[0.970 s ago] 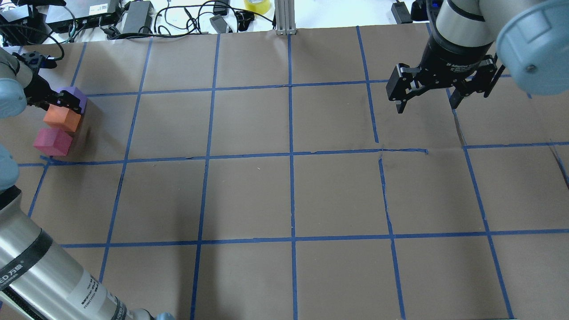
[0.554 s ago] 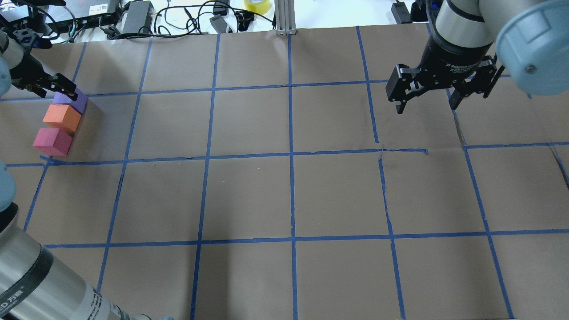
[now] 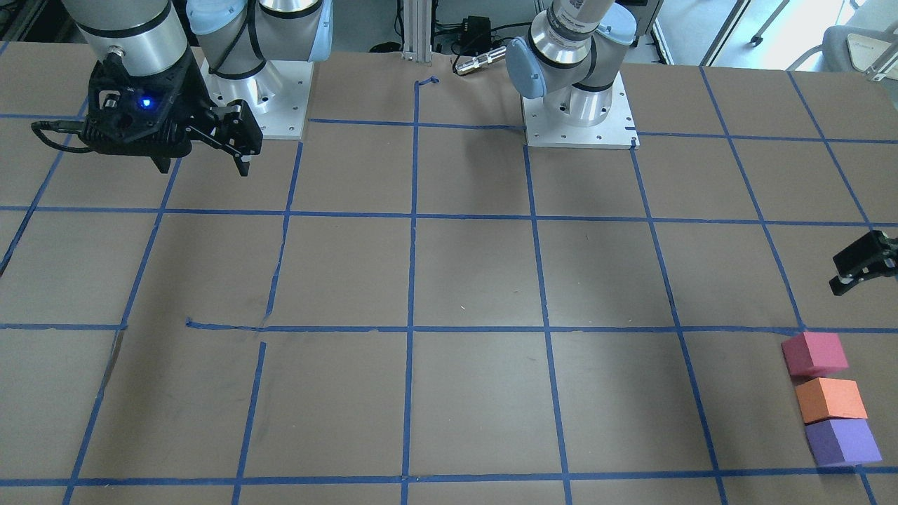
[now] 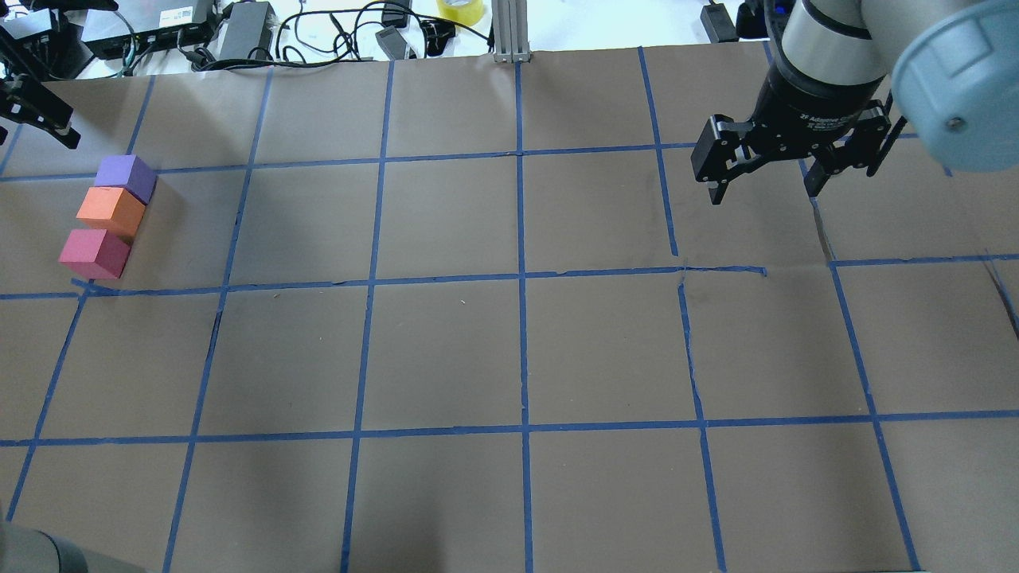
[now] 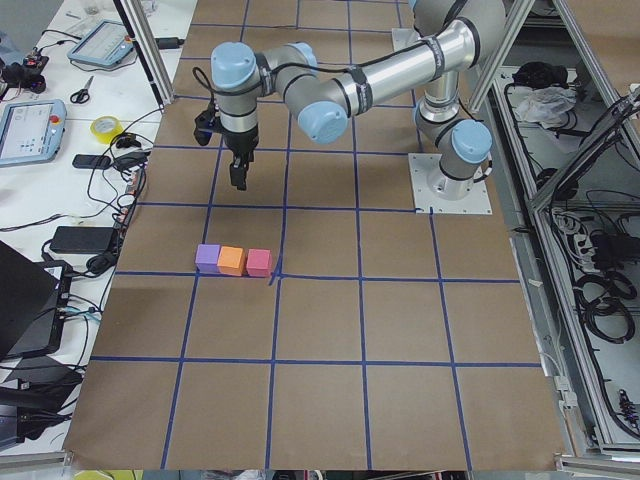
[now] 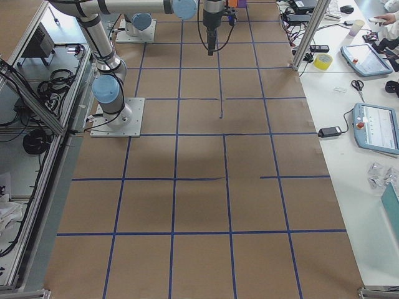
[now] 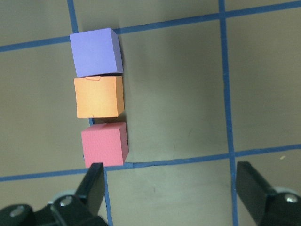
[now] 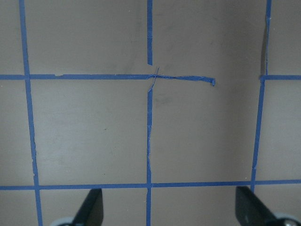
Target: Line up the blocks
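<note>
Three blocks lie close together in a straight line at the table's left side: purple block, orange block, reddish-pink block. The left wrist view shows them from above: purple, orange, pink. My left gripper is open and empty, raised above and clear of the line; it shows at the right edge of the front view. My right gripper is open and empty, hovering over bare table at the far right.
The table is covered in brown paper with a blue tape grid. Cables, power bricks and a yellow tape roll lie beyond the far edge. A metal post stands at the far middle edge.
My left gripper has let go of the purple block, risen and drawn away toward the far left corner. The three blocks have stayed in place. The right arm has barely moved.
</note>
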Robot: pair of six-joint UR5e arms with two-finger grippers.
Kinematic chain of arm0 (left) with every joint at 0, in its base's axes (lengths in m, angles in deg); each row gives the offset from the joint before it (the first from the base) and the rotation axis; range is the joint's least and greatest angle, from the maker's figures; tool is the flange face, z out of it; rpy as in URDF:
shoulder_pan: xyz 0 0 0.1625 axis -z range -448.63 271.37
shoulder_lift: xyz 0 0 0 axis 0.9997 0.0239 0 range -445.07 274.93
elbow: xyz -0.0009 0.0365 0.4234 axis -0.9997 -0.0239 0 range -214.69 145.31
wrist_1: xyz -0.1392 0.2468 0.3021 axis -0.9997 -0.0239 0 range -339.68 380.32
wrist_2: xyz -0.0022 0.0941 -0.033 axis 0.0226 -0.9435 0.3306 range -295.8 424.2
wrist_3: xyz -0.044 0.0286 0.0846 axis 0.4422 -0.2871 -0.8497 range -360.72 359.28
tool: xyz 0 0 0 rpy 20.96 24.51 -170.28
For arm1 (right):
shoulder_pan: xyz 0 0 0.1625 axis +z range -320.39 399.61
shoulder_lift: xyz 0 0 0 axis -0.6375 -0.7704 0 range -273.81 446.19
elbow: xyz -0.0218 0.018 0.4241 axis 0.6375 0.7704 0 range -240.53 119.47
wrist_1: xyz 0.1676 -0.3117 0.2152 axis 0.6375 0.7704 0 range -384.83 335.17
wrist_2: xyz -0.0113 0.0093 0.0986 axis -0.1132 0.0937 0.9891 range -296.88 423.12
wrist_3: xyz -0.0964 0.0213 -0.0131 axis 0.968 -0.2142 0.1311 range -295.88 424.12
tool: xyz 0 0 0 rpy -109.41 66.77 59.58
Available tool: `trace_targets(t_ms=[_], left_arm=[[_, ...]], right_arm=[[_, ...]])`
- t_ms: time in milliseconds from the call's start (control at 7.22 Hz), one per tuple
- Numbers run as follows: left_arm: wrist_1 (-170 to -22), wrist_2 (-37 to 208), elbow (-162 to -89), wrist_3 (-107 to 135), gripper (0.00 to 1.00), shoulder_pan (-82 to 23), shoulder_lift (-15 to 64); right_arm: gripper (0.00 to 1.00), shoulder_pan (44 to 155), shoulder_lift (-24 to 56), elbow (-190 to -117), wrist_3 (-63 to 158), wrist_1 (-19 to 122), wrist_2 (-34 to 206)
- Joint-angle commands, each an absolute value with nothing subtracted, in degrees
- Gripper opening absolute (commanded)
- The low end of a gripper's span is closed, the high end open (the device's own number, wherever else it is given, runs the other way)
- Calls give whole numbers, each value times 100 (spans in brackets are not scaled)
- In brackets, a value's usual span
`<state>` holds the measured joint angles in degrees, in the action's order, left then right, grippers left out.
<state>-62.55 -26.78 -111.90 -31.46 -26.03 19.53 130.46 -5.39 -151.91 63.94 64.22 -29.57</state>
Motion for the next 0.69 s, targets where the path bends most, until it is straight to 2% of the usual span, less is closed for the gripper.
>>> trace_targets(t_ms=[0,416,554], left_arm=[[-6591,-2940,-11177,-1975,100,-1644,1417],[-6591,-2940,-11413,-496,100,79,1118],[-6599,-2949,-11632,-58,100,241,1021]], right_arm=[[100,13049,-539,-15194,6394,6421,-2960],[100,13049,-539,-15194,6394,6421,-2960],[100,13049,-530,-15194,6394,6421,-2960]])
